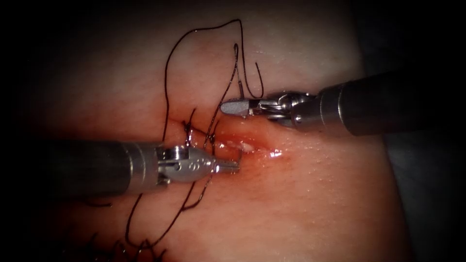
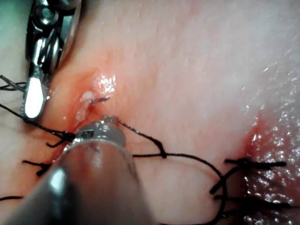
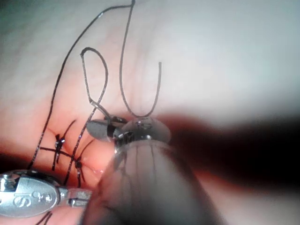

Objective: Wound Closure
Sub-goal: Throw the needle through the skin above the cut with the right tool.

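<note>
Left claw (image 1: pixel 232 166) lies along the near edge of the cut (image 1: pixel 245 144), clenched, and a thin grey sliver shows just off its tip in the open part of the cut. I take that sliver for the needle (image 1: pixel 241 155), free at this end with some of the rest in the tissue (image 1: pixel 315 194), though how much is buried I cannot tell. Its long axis stands roughly across the claw's own axis, pointing away toward the right claw (image 1: pixel 232 106), which sits just beyond the far edge, clenched, on the needle's thicker rear part, to which the thread (image 1: pixel 167 82) runs down. The left arm is therefore near the needle's free end, while the right holds its rear part, with the cut between them. Knotted stitches (image 1: pixel 191 130) cross the cut to the left of the open part, and red fluid (image 1: pixel 274 154) glistens to its right. From the left wrist, the sliver (image 2: pixel 96 100) shows just past the left claw (image 2: pixel 101 127), curving at the wet lip, with the right claw (image 2: pixel 33 101) beside it. From the right wrist, the thread's loop (image 3: pixel 93 75) leads to the right claw (image 3: pixel 101 127), a detail the endoscope leaves less plain.
</note>
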You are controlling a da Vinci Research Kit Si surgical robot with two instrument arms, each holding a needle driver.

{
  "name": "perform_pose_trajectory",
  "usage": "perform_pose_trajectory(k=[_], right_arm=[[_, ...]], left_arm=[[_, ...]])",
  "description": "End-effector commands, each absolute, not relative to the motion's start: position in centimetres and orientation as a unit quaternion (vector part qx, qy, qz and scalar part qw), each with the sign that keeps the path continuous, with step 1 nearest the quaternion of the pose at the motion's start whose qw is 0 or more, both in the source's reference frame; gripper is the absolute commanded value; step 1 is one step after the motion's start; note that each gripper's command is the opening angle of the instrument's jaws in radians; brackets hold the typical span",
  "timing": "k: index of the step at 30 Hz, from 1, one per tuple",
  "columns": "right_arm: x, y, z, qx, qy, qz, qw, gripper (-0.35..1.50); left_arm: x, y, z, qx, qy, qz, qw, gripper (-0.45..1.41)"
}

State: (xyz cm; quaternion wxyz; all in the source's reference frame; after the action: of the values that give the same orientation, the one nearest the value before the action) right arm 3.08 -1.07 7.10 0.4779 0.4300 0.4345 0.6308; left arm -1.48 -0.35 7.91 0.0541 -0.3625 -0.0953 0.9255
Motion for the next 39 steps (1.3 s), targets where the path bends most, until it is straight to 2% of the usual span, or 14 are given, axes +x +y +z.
perform_pose_trajectory(k=[1,2,3,4,5,6,13,16,19,20,21,22,30,39], right_arm=[[3.11,-1.06,7.12,0.405,0.462,0.622,0.485,0.04],[3.09,-1.02,7.13,0.384,0.477,0.614,0.498,0.29],[3.03,-0.92,7.15,0.337,0.493,0.606,0.526,0.73],[2.99,-0.88,7.17,0.319,0.498,0.602,0.537,0.76],[2.91,-0.78,7.22,0.281,0.506,0.594,0.559,0.99],[2.87,-0.74,7.25,0.266,0.510,0.585,0.571,1.11],[2.65,-0.57,7.38,0.203,0.519,0.565,0.608,1.21],[2.67,-0.56,7.33,0.189,0.522,0.554,0.620,1.18],[2.70,-0.55,7.31,0.183,0.522,0.554,0.622,0.98],[2.70,-0.56,7.30,0.178,0.521,0.555,0.624,0.61],[2.69,-0.56,7.30,0.172,0.522,0.560,0.621,-0.07],[2.68,-0.57,7.30,0.166,0.522,0.564,0.618,-0.35],[2.63,-0.58,7.20,0.177,0.509,0.609,0.582,-0.35],[2.91,-0.72,7.15,0.280,0.497,0.612,0.548,-0.35]], left_arm=[[-1.53,-0.37,7.96,-0.362,-0.095,0.926,0.054,-0.45],[-1.54,-0.37,7.95,-0.362,-0.095,0.926,0.054,-0.45],[-1.54,-0.38,7.93,-0.362,-0.095,0.926,0.054,-0.45],[-1.54,-0.39,7.93,-0.362,-0.095,0.926,0.054,-0.45],[-1.54,-0.39,7.92,-0.362,-0.095,0.926,0.054,-0.45],[-1.54,-0.40,7.91,-0.362,-0.095,0.926,0.054,-0.45],[-1.54,-0.40,7.90,-0.362,-0.095,0.926,0.055,-0.45],[-1.55,-0.40,7.90,-0.362,-0.095,0.926,0.055,-0.45],[-1.55,-0.40,7.90,-0.362,-0.095,0.926,0.055,-0.45],[-1.54,-0.40,7.89,-0.362,-0.095,0.926,0.055,-0.45],[-1.54,-0.41,7.89,-0.362,-0.095,0.926,0.055,-0.45],[-1.54,-0.41,7.89,-0.362,-0.095,0.926,0.055,-0.45],[-1.53,-0.39,7.88,-0.363,-0.096,0.925,0.055,-0.45],[-1.51,-0.37,7.88,-0.363,-0.098,0.925,0.054,-0.45]])
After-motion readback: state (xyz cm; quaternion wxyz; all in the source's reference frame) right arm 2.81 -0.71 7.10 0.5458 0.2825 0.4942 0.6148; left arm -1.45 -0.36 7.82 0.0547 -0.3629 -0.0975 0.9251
